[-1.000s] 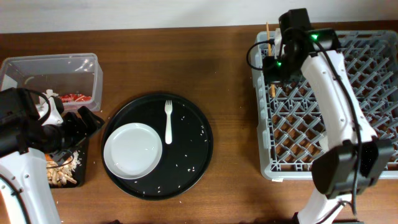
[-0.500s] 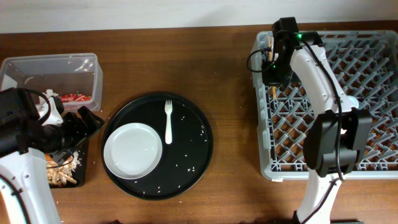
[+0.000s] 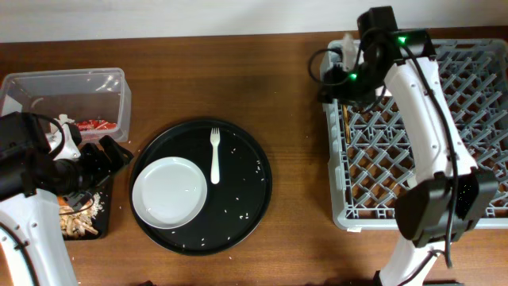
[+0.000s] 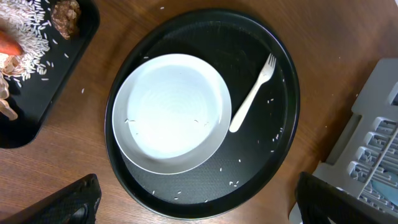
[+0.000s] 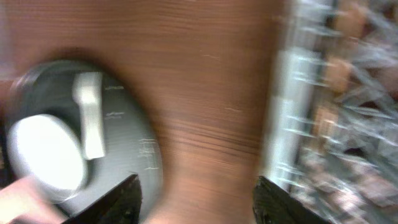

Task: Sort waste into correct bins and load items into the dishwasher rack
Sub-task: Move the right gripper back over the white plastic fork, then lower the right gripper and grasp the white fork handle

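One change overhead: the chopsticks [image 3: 347, 127] now lie in the left column of the dishwasher rack [image 3: 476, 95]. A second ago the right gripper [image 3: 333, 79] held them above that corner. It has swung out over the rack's table-side rim, so I judge that load done. The plate [image 3: 169, 191] and fork [image 3: 214, 155] are unmoved on the round black tray [image 3: 246, 218]. The left gripper [image 3: 111, 152] sits beside the shallow black tray [image 3: 101, 214].

Left wrist: fingers [image 4: 62, 205] spread wide, nothing held, plate below.

Right wrist: motion-blurred — fingers [image 5: 127, 199] wide apart, empty, rack at right.

Surface — brown wood table [image 3: 294, 159] with stray rice grains [image 3: 255, 165] on the round tray, and a pale wall [image 3: 198, 16] along the far edge.
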Robot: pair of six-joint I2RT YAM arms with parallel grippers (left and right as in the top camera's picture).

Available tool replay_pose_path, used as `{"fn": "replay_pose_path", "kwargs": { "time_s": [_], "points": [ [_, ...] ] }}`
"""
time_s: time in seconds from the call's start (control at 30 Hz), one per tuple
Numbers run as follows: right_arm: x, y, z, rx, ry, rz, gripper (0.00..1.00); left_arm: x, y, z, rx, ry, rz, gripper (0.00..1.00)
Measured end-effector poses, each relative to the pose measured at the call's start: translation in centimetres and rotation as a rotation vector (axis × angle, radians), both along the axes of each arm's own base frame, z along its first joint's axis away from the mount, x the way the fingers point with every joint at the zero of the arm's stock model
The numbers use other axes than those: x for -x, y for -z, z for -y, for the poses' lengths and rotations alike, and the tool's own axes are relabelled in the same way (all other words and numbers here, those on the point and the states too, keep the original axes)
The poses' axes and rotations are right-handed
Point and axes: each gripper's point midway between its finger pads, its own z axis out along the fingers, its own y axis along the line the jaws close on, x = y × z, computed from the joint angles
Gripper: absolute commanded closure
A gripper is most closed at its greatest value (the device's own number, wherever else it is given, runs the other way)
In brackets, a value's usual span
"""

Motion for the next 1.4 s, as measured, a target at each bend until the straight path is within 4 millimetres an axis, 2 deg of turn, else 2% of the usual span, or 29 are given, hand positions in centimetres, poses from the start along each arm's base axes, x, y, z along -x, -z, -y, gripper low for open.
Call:
{"fn": "replay_pose_path", "kwargs": {
  "time_s": [0.1,0.17,0.2,0.23,0.33,0.37,0.4,0.57,0.63,0.83,0.93,1.07,1.1,1.13,1.27,1.4],
  "points": [
    [0.8,-1.3,-6.8,-0.104,-0.138,0.046,0.37,0.0,0.0,0.0,0.000,0.000,0.000,0.01],
    [2.3,-0.6,-10.8,-0.032,-0.157,0.044,0.32,0.0,0.0,0.0,0.000,0.000,0.000,0.01],
    [2.7,0.0,-12.2,0.029,-0.142,0.053,0.31,0.0,0.0,0.0,0.000,0.000,0.000,0.01],
    [3.5,1.4,-15.2,0.114,-0.117,0.071,0.31,0.0,0.0,0.0,0.000,0.000,0.000,0.01],
    [3.2,3.2,-18.2,0.166,-0.058,0.114,0.32,0.0,0.0,0.0,0.000,0.000,-0.001,0.01],
    [3.2,4.5,-19.1,0.189,-0.029,0.110,0.32,0.0,0.0,0.0,0.000,0.000,0.000,0.01],
    [3.4,6.9,-20.3,0.229,-0.009,0.093,0.33,0.0,0.0,0.0,0.000,0.000,0.000,0.01],
    [3.2,14.0,-22.2,0.296,0.004,0.043,0.33,0.0,0.0,0.0,0.000,0.000,0.000,0.01],
    [3.2,15.5,-23.2,0.294,-0.004,0.047,0.33,0.0,0.0,0.0,0.000,0.000,0.000,0.01],
    [2.7,16.4,-24.9,0.258,0.006,0.074,0.39,0.0,0.0,0.0,0.000,0.000,0.000,0.01],
    [3.2,17.3,-25.6,0.264,0.006,0.072,0.40,0.0,0.0,0.0,0.000,0.000,0.000,0.01],
    [3.4,19.3,-25.6,0.297,0.011,0.059,0.41,0.0,0.0,0.0,0.000,0.000,0.000,0.01],
    [3.5,19.3,-25.6,0.300,0.010,0.062,0.41,0.0,0.0,0.0,0.000,0.000,0.000,0.01],
    [3.5,19.3,-25.6,0.302,0.010,0.064,0.44,0.0,0.0,0.0,0.000,0.000,0.000,0.01],
    [3.5,19.4,-25.0,0.334,0.017,0.071,0.64,0.0,0.0,0.0,0.000,0.000,0.000,0.01],
    [3.7,19.5,-24.3,0.367,0.022,0.065,0.66,0.0,0.0,0.0,0.000,0.000,0.000,0.01]
  ]
}}
